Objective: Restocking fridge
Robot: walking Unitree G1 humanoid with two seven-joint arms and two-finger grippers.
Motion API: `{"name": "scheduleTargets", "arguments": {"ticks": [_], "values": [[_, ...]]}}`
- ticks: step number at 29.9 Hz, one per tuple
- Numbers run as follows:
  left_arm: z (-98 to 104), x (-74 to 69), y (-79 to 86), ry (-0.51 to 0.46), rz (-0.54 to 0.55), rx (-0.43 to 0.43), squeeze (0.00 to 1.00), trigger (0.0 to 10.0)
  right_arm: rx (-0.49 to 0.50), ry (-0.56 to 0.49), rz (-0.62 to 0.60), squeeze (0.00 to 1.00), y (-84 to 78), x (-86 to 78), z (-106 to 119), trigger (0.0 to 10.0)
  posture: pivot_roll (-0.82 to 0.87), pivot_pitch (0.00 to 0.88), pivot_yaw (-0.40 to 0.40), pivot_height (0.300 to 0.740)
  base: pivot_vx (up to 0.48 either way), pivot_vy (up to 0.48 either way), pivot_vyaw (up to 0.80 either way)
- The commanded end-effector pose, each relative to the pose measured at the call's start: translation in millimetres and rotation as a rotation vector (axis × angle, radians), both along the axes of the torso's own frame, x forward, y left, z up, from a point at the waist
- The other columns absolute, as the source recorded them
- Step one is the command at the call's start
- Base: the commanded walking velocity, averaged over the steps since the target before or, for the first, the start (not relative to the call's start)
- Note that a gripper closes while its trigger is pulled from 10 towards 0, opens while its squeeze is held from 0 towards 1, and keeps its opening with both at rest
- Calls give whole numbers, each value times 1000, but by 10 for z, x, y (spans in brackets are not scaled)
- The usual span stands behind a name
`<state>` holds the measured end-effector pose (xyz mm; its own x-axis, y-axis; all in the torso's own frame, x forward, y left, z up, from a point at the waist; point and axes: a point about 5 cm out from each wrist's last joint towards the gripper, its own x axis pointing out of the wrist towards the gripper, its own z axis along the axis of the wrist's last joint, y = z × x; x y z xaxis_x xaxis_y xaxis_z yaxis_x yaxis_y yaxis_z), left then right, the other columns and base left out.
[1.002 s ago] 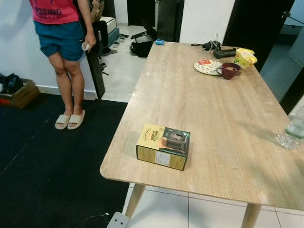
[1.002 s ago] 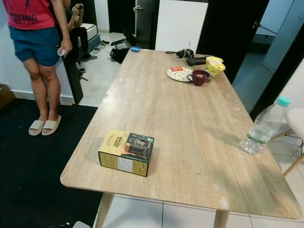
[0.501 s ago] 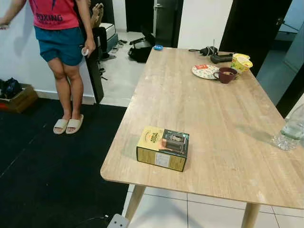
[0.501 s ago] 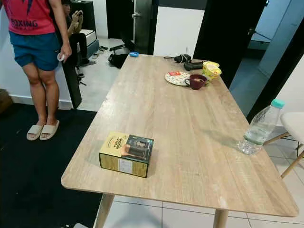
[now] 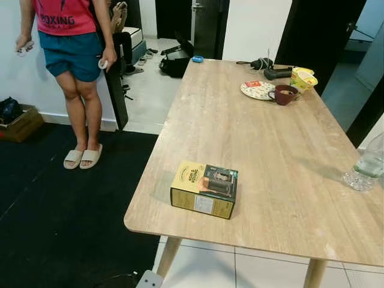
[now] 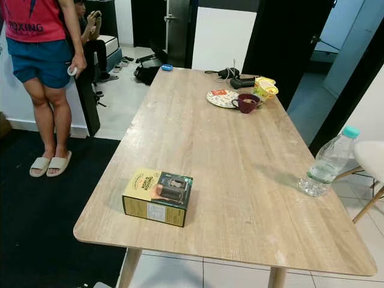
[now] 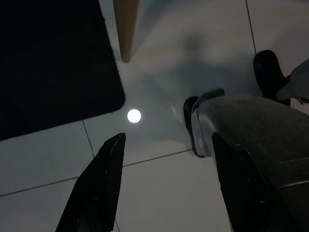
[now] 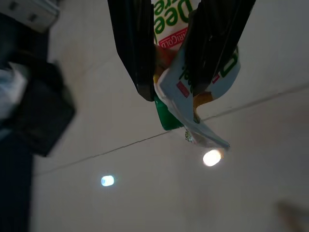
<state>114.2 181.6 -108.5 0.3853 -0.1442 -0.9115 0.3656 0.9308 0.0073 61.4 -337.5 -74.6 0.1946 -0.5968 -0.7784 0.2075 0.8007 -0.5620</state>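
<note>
A yellow and dark green box lies on the wooden table near its front left corner. A clear water bottle with a teal cap stands at the table's right edge. In the right wrist view my right gripper hangs over the tiled floor, shut on a white and green drink carton that sticks out past the fingers. In the left wrist view my left gripper is open above the floor tiles, with nothing between its fingers.
A person in a red shirt, blue shorts and slippers stands left of the table on a dark rug. At the table's far end sit a plate, a maroon mug and a yellow cup. A white chair stands at right.
The camera has shifted a little, so the table and box sit slightly lower and further left. The person has lowered an arm.
</note>
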Motion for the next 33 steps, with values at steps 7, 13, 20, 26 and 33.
{"name": "scheduleTargets", "arguments": {"ticks": [7,13,20,26,33], "values": [[-50,-135,-126,55,10,-43,0,10000,89,54,154,0,216,123,-92,10000,11,0,-94,740,0,0,0],[-58,-161,-134,67,-10,-41,0,10000,162,76,293,0,435,306,-150,10000,1,0,-88,740,0,0,0],[-50,-130,-126,61,-3,-37,0,10000,192,78,364,0,524,393,-164,10000,22,0,-114,740,0,0,0],[-24,-7,-163,40,-5,-40,0,10000,197,88,444,0,575,537,-143,10000,2,0,-109,740,0,0,0],[19,159,-251,13,-35,-51,0,10000,220,99,487,0,646,596,-151,10000,-7,0,-106,740,0,0,0]]}}
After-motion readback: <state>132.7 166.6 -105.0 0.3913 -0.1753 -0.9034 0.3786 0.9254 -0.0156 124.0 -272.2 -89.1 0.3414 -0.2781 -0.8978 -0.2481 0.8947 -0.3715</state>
